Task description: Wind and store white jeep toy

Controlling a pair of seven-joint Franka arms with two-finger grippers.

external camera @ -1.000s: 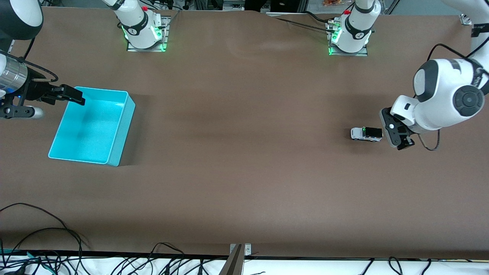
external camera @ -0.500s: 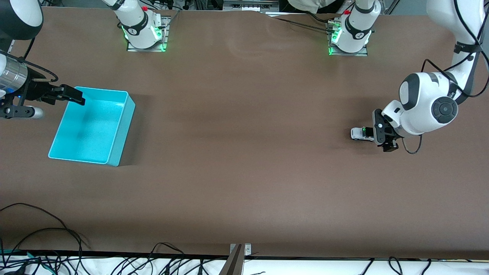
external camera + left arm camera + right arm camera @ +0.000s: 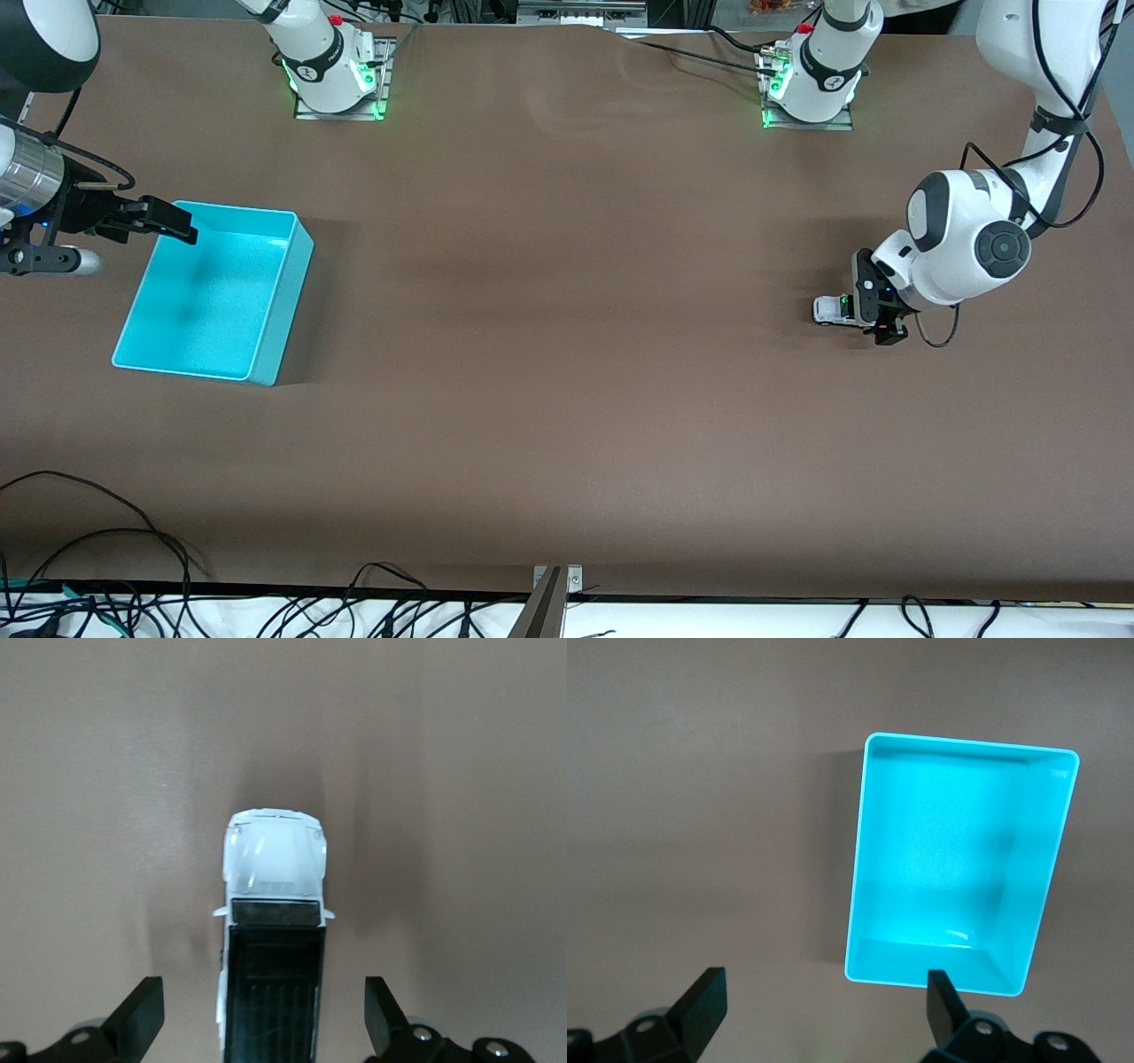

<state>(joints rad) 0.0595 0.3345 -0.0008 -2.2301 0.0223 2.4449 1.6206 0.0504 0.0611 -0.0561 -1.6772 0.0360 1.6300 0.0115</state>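
The white jeep toy (image 3: 831, 309) sits on the brown table toward the left arm's end, its black rear half covered by the left gripper (image 3: 873, 308) in the front view. In the left wrist view the jeep (image 3: 273, 904) lies lengthwise between the wide-apart fingers; its black rear section sits in the gap, with clear space on both sides. The left gripper (image 3: 264, 1023) is open and touches nothing. The right gripper (image 3: 182, 226) hangs open at the edge of the turquoise bin (image 3: 266, 306), which is empty in the right wrist view (image 3: 873, 859).
Both arm bases (image 3: 332, 66) (image 3: 811, 75) stand along the table edge farthest from the front camera. Loose black cables (image 3: 106, 549) lie along the edge nearest that camera.
The left arm has lowered and shifted over the jeep, so its open fingers now straddle the toy's black rear. The right arm has not moved.
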